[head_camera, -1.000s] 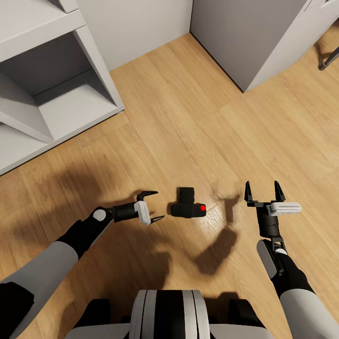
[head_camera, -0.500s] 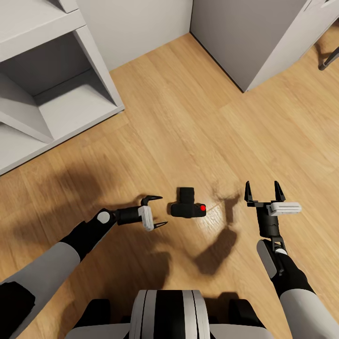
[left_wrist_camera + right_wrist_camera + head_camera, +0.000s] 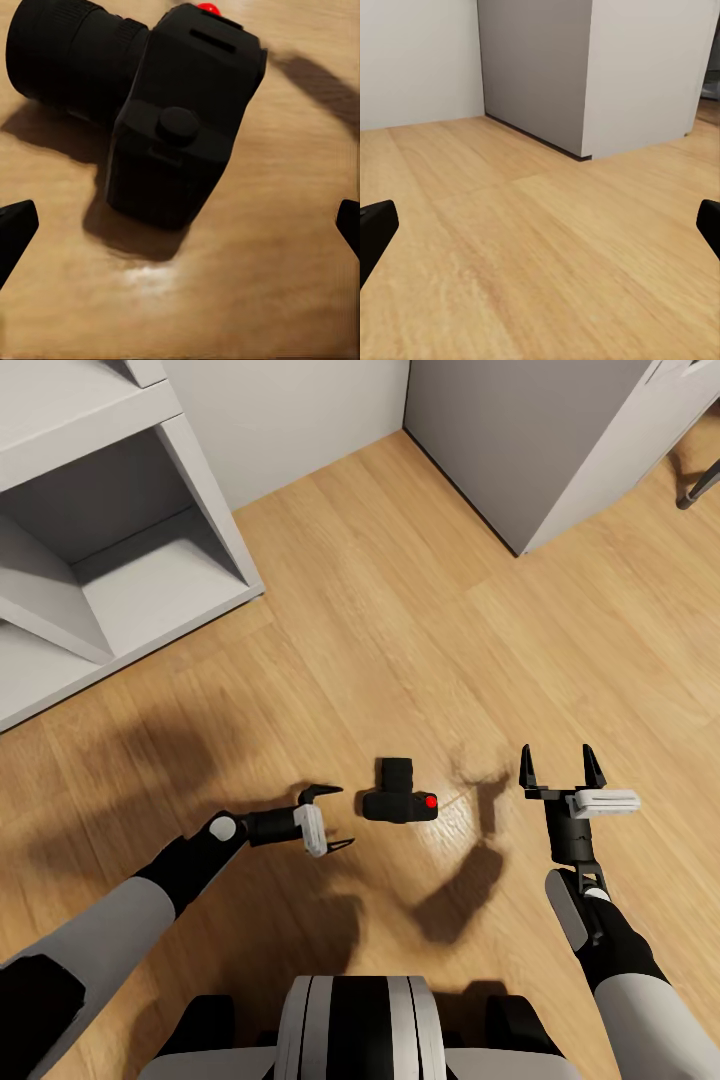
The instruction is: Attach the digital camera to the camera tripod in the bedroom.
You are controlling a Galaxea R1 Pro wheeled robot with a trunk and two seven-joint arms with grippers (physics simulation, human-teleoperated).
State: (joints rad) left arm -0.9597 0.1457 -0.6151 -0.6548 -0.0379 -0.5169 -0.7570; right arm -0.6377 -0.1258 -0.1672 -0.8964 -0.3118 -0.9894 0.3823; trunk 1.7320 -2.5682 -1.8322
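Note:
The digital camera (image 3: 398, 797) lies on the light wood floor just ahead of my base, lens barrel pointing away from me, red button on its right end. My left gripper (image 3: 337, 818) hangs low beside the camera's left side, open, its fingertips a short gap from the body. In the left wrist view the digital camera (image 3: 172, 120) looms close ahead of the left gripper (image 3: 180, 232), not between the fingers. My right gripper (image 3: 556, 760) hovers open to the camera's right, empty, and the right gripper (image 3: 540, 232) faces bare floor. The camera tripod is out of view.
A white open shelf unit (image 3: 120, 550) stands at the left. A grey cabinet (image 3: 540, 440) stands at the back right, also seen as the cabinet (image 3: 585, 75) in the right wrist view. A dark furniture leg (image 3: 698, 488) crosses the right edge.
My left gripper has sunk lower and edged right toward the camera, still open. The camera and the right arm have not moved.

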